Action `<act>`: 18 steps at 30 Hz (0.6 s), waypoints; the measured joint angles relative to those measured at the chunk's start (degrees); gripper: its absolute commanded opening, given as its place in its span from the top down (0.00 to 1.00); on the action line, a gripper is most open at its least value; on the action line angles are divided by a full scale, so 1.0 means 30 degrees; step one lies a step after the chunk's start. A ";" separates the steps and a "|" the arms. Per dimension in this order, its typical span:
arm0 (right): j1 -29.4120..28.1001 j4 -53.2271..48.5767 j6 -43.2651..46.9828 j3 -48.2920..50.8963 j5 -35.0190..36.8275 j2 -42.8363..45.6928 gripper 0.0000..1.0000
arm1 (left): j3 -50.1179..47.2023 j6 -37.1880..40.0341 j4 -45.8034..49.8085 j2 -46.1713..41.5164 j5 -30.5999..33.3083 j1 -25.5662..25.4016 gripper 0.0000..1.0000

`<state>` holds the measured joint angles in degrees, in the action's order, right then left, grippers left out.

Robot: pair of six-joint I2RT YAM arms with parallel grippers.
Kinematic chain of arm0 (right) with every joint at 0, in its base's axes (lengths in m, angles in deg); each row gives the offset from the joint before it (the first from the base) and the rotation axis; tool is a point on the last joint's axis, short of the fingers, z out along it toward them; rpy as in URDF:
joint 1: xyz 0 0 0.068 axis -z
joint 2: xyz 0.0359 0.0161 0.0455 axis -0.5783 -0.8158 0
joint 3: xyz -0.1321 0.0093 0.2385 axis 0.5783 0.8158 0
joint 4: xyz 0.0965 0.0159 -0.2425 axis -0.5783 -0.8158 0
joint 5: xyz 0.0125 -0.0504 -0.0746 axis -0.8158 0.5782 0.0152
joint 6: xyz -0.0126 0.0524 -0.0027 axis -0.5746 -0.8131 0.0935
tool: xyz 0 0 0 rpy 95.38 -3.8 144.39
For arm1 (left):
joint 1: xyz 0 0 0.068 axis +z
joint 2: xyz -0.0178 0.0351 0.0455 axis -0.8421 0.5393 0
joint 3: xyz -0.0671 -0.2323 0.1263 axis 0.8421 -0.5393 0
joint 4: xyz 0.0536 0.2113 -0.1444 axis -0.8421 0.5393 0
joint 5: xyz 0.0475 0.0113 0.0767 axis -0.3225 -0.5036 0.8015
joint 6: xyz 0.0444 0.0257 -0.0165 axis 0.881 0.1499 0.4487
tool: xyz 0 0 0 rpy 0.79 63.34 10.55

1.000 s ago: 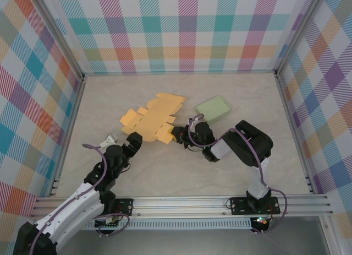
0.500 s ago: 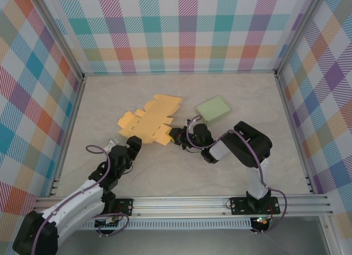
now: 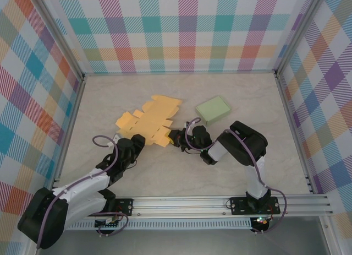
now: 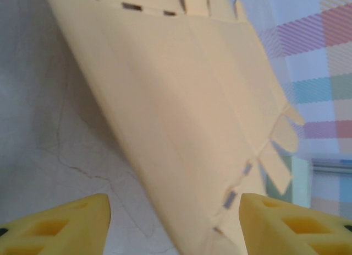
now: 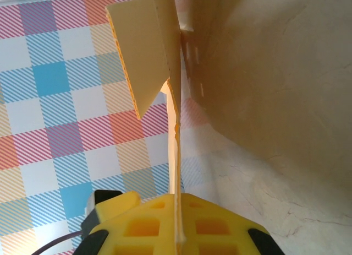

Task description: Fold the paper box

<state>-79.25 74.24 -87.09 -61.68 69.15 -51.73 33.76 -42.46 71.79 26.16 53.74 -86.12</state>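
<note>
The paper box [image 3: 148, 120] is a flat orange die-cut sheet held unfolded above the marble table, left of centre. My right gripper [image 3: 175, 138] is at the sheet's near right edge, and in the right wrist view it [image 5: 177, 227] is shut on a thin upright flap of the paper box [image 5: 170, 73]. My left gripper [image 3: 135, 143] is at the sheet's near left corner. Seen from the left wrist, its jaws [image 4: 175, 224] stand apart, one yellow fingertip [image 4: 60, 224] on each side, with the tip of the paper box [image 4: 181, 101] reaching in between them, untouched.
A pale green flat box [image 3: 213, 109] lies to the right of the sheet, just behind the right arm. Plaid walls [image 3: 187, 29] close in the table at the back and both sides. A metal rail [image 3: 181, 202] runs along the near edge.
My left gripper has moved down at the sheet's near left corner and its jaws have narrowed. The sheet and the right gripper have shifted slightly to the left.
</note>
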 measured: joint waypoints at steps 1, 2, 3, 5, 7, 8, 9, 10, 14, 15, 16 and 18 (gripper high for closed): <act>-0.0007 0.0007 -0.0007 0.0000 0.0000 -0.0029 1.00 | 0.0095 0.0073 -0.0007 -0.0066 0.0036 0.0080 0.38; -0.0022 0.0015 -0.0058 0.0000 0.0000 -0.0044 1.00 | 0.0189 0.0073 -0.0022 -0.0051 0.0044 0.0211 0.38; -0.0058 0.0022 -0.0073 0.0000 0.0000 -0.0044 1.00 | 0.0240 0.0073 -0.0022 -0.0015 0.0036 0.0321 0.38; -0.0146 0.0080 -0.0146 0.0000 0.0000 -0.0044 1.00 | 0.0248 0.0051 -0.0036 0.0248 0.0015 0.0466 0.38; -0.0248 0.0146 -0.0182 0.0000 0.0000 -0.0044 1.00 | 0.0248 -0.0015 -0.0044 0.0670 -0.0131 0.0517 0.38; -0.0291 0.0160 -0.0204 0.0000 0.0000 -0.0044 1.00 | 0.0248 -0.0087 -0.0080 0.0911 -0.0226 0.0525 0.38; -0.0357 0.0160 -0.0204 0.0000 0.0000 -0.0044 1.00 | 0.0248 -0.0138 -0.0102 0.1151 -0.0306 0.0525 0.40; -0.0386 0.0160 -0.0211 0.0000 0.0000 -0.0044 1.00 | 0.0248 -0.0160 -0.0131 0.1282 -0.0335 0.0532 0.42; -0.0452 0.0219 -0.0277 0.0000 0.0000 -0.0044 1.00 | 0.0291 -0.0313 -0.0168 0.1821 -0.0401 0.0605 0.72; -0.0481 0.0262 -0.0284 0.0000 0.0000 -0.0044 1.00 | 0.0335 -0.0284 -0.0138 0.1894 -0.0401 0.0656 0.77; -0.0481 0.0284 -0.0284 0.0000 0.0000 -0.0044 1.00 | 0.0415 -0.0219 -0.0073 0.1923 -0.0386 0.0685 0.82; -0.0481 0.0284 -0.0284 0.0036 0.0022 -0.0044 0.91 | 0.0685 -0.0007 0.0124 0.1916 -0.0262 0.0743 0.86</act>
<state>-80.69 75.10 -87.94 -61.57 69.21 -51.86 35.81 -42.48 72.16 31.91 52.95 -83.89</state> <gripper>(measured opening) 0.064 0.174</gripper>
